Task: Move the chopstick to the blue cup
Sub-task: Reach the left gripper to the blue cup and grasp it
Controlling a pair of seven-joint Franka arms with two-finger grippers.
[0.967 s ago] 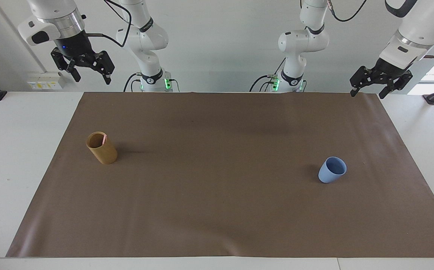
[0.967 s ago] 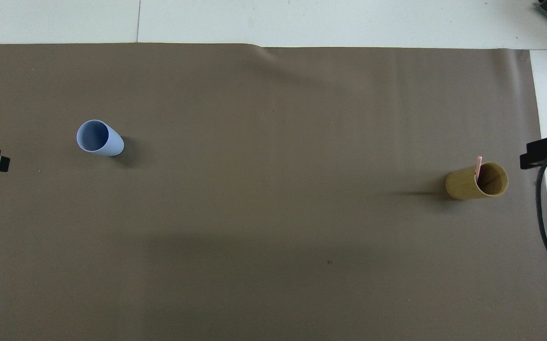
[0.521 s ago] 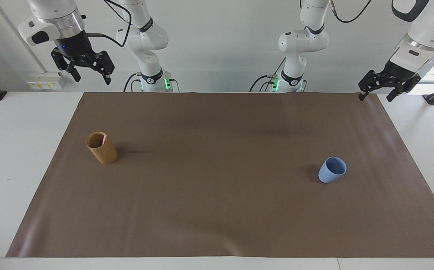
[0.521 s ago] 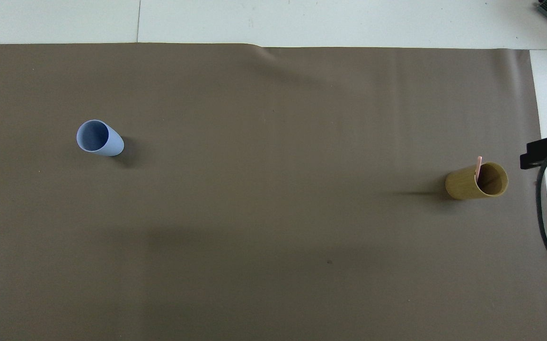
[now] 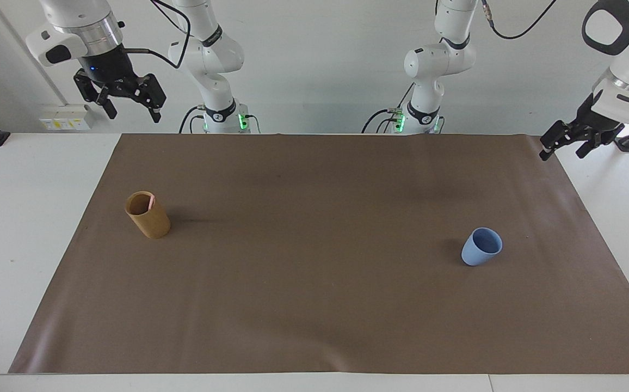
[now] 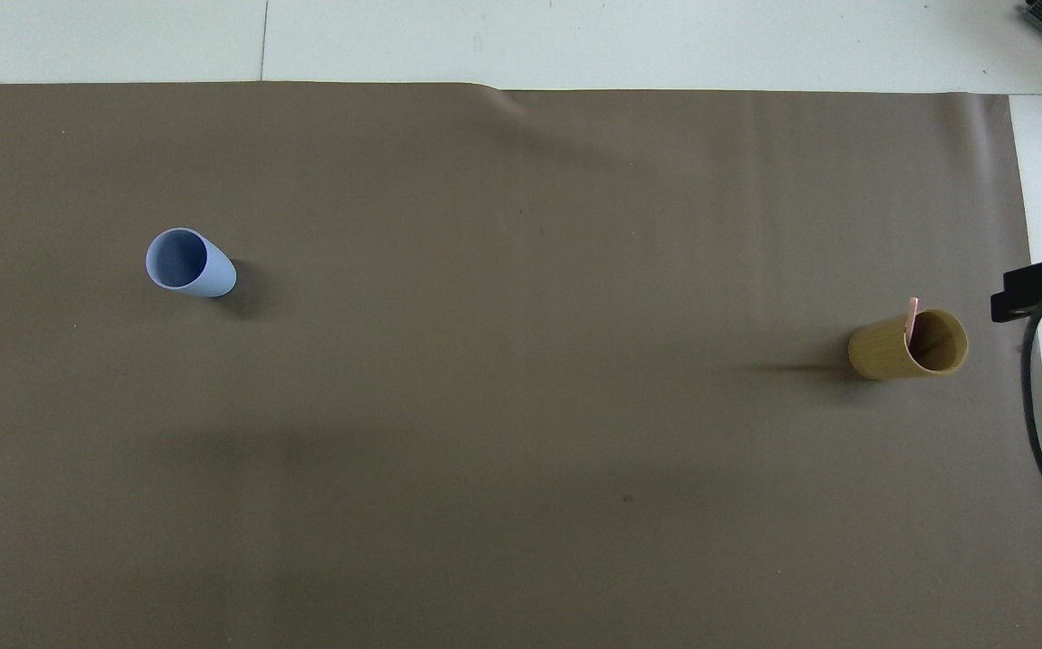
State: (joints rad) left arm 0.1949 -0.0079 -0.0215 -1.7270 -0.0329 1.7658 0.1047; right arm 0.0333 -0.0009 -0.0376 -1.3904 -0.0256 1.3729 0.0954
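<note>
The chopstick stands in a tan-brown cylindrical holder toward the right arm's end of the table; only its pale-pink tip shows above the rim. The blue cup stands upright with nothing in it toward the left arm's end, also in the overhead view. My right gripper hangs open and high over the mat's edge at the right arm's end, well apart from the holder. My left gripper is open and holds nothing, in the air by the middle of the mat's edge at the left arm's end.
A brown mat covers most of the white table. A black cable loops down beside the holder at the right arm's end. Both arm bases stand at the robots' edge of the table.
My left gripper has swung outward toward its end of the table and slightly lower, almost leaving the overhead view. The right arm, cup, holder and chopstick have not moved.
</note>
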